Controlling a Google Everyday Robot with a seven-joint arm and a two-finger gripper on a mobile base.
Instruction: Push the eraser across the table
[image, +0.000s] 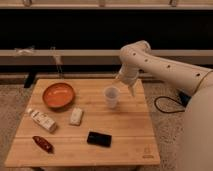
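The eraser (99, 138) lies flat on the table (127, 125), near the front edge and a little right of the middle, its long side running roughly along that edge, with bare planks all round it. The gripper (131, 91) hangs over the back right part of the table, pointing down, just right of a pale cup (111, 96) and well apart from the eraser; it is released and grasps nothing. The white arm (165, 67) reaches in from the right, bending at an elbow above the table's far edge. An orange bowl (58, 95) sits at the back left. A white block (76, 116) lies between the bowl and the eraser, touching neither. Left of the block a small bottle (42, 120) lies at a slant, and in front of it, near the left front corner, a dark red pepper (43, 143). A small logo (146, 151) marks the right front corner. A dark cable (165, 106) loops on the floor to the right
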